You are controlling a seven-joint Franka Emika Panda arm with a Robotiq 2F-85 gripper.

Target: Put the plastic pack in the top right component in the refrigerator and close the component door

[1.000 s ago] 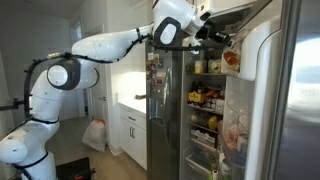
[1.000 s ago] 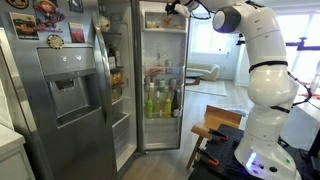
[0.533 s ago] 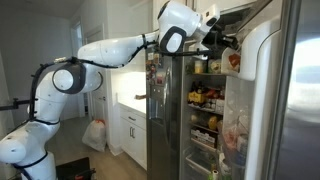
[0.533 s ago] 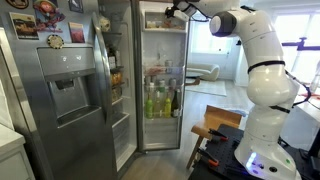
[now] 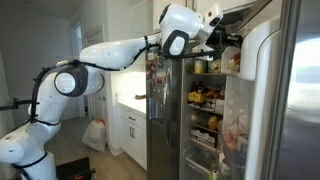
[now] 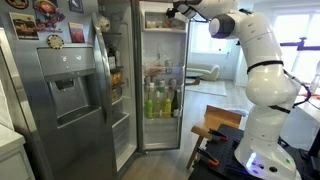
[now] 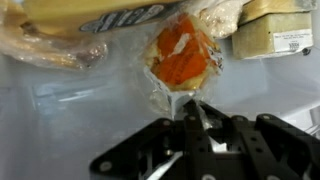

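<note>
Arm: the white arm (image 5: 110,50) stretches from low on the left up toward the fridge top.
Cabinets: white cabinets (image 5: 130,128) stand behind it, with a white bag (image 5: 94,134) on the floor beside them.
Refrigerator: the refrigerator (image 5: 160,130) stands open and lit, with bottles and jars (image 5: 205,98) on its shelves.
Gripper: the gripper (image 5: 224,38) is up inside the top compartment.
Fingers: in the wrist view the fingers (image 7: 188,128) are together, pinching the pack's clear edge.
Plastic pack: the plastic pack (image 7: 180,55) is clear wrap around something orange. It is held up by the fingers, just ahead of the gripper.
Neighbour: a labelled block (image 7: 275,35) sits to its right.
</note>
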